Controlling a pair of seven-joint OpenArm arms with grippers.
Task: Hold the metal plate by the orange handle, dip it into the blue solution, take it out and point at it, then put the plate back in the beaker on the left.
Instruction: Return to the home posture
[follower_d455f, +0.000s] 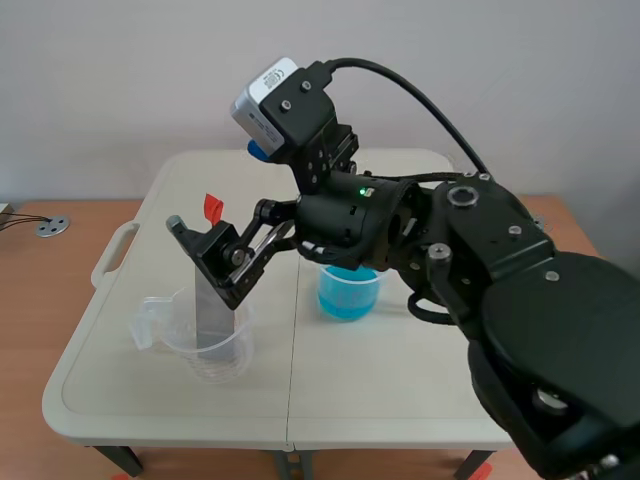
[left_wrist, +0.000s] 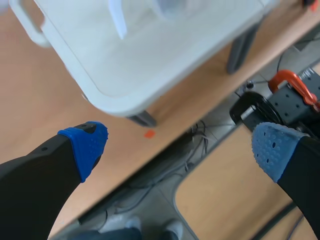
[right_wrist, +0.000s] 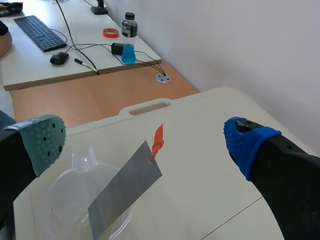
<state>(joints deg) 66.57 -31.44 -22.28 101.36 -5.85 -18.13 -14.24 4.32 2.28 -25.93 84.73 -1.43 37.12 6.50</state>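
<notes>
Metal plate (follower_d455f: 213, 315) stands tilted in the clear beaker (follower_d455f: 218, 358) at the left of the desk (follower_d455f: 400, 380), orange handle (follower_d455f: 212, 208) up. The right arm's fingers (follower_d455f: 200, 240) are spread beside it, gripping nothing, and the blue solution (follower_d455f: 348, 295) sits well apart. I can't tell whether the dip is done or still to come.

Left wrist view: the left fingers (left_wrist: 85, 145) are wide apart, off the desk and above the floor (left_wrist: 220, 195).

Right wrist view: faint red marks (right_wrist: 52, 216) on the beaker are unreadable.
</notes>
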